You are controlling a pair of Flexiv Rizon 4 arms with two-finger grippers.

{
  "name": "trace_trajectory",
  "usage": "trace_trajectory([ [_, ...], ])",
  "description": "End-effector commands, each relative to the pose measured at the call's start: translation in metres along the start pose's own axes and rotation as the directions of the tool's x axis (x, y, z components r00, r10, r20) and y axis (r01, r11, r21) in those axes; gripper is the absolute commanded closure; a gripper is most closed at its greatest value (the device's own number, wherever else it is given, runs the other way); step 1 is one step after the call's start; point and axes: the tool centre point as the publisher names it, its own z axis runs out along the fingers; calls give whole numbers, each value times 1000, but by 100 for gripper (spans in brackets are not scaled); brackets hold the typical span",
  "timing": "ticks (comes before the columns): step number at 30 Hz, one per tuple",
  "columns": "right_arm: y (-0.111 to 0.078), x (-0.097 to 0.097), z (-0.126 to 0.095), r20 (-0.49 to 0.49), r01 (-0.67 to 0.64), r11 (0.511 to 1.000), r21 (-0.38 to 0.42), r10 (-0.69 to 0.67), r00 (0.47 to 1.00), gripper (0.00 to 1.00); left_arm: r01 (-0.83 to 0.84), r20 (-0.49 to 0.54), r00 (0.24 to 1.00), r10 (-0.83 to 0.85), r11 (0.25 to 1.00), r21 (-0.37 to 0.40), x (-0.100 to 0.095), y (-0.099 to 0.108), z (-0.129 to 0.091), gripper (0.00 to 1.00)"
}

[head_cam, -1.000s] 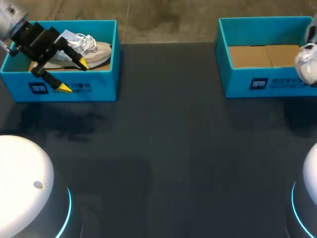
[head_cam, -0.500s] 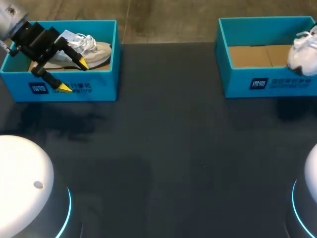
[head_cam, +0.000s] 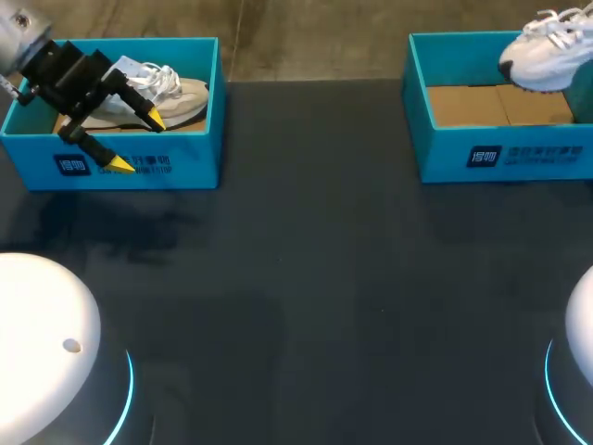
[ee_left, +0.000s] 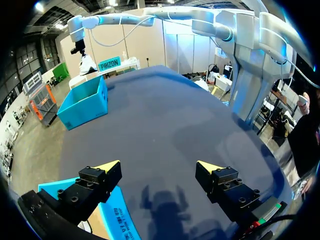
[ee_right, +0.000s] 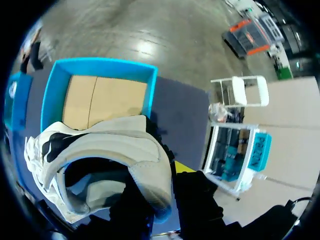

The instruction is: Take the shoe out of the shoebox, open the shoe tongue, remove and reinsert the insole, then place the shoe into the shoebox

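A white shoe [head_cam: 545, 57] hangs in the air over the far right part of the right blue shoebox [head_cam: 482, 153]. In the right wrist view my right gripper [ee_right: 161, 192] is shut on the heel collar of this white shoe [ee_right: 112, 150], with the shoebox's brown floor [ee_right: 102, 97] beneath it. A beige shoe [head_cam: 176, 95] lies in the left blue shoebox [head_cam: 176, 158]. My left gripper [head_cam: 136, 142] stands open over that box's front wall, one yellow tip inside and one outside. Nothing sits between the left gripper's [ee_left: 159, 167] fingers.
The dark tabletop [head_cam: 306, 278] stretches between the two boxes and toward the front. My white shoulders show at both front corners. My right arm [ee_left: 150, 15] spans the far side in the left wrist view.
The white shoe has swung left and back, from beside the right box's right end to above its back wall. My left arm has kept still.
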Motion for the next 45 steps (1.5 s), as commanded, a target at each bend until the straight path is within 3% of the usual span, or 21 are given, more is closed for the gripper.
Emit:
trace_trajectory([
  [1,1,0,-2,-73,-303,949,87,310,948,100,0,-3,1000,0,1000,-2,-1,0,0,0],
  [7,-5,4,-3,-33,-380,919,106,385,922,100,0,-3,1000,0,1000,-2,-1,0,0,0],
  [32,-12,10,3,-3,-360,926,110,362,932,100,0,-3,1000,0,1000,-2,-1,0,0,0],
  [45,-20,57,37,-60,-319,939,131,328,943,100,0,-3,1000,0,1000,-2,-1,0,0,0],
])
